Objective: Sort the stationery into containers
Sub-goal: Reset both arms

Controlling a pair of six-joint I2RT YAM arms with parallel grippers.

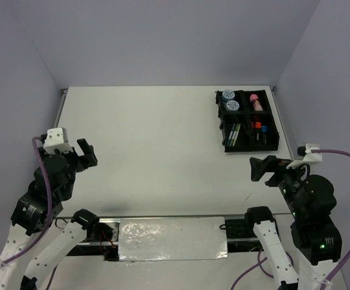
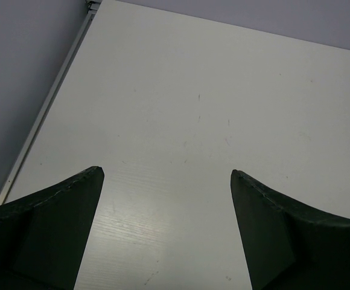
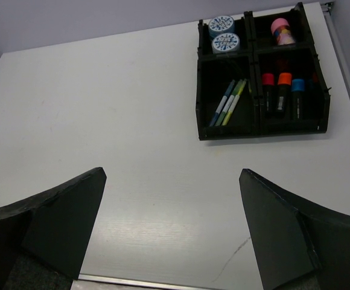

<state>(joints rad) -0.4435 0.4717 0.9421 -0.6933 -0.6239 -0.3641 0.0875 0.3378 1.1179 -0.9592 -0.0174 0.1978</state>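
Observation:
The black organiser tray [image 1: 224, 121] stands at the table's far right and shows in the right wrist view [image 3: 197, 109] too. In it lie two blue-white tubs [image 1: 230, 100] [image 3: 223, 34], a pink bottle [image 1: 256, 101] [image 3: 282, 30], thin pale pens [image 1: 236, 133] [image 3: 230, 103], and three highlighters [image 1: 257, 130] [image 3: 283, 90] capped red, orange and blue. My left gripper [image 1: 88, 153] [image 2: 167, 174] is open and empty above the bare table at the left. My right gripper [image 1: 264, 168] [image 3: 172, 173] is open and empty, in front of the tray.
The white table [image 1: 151, 151] has a raised left edge rail [image 2: 42, 115] and a metal strip along its near edge [image 1: 163, 216]. Grey walls close in the back and sides. A thin dark scratch [image 3: 232, 260] marks the table near the right gripper.

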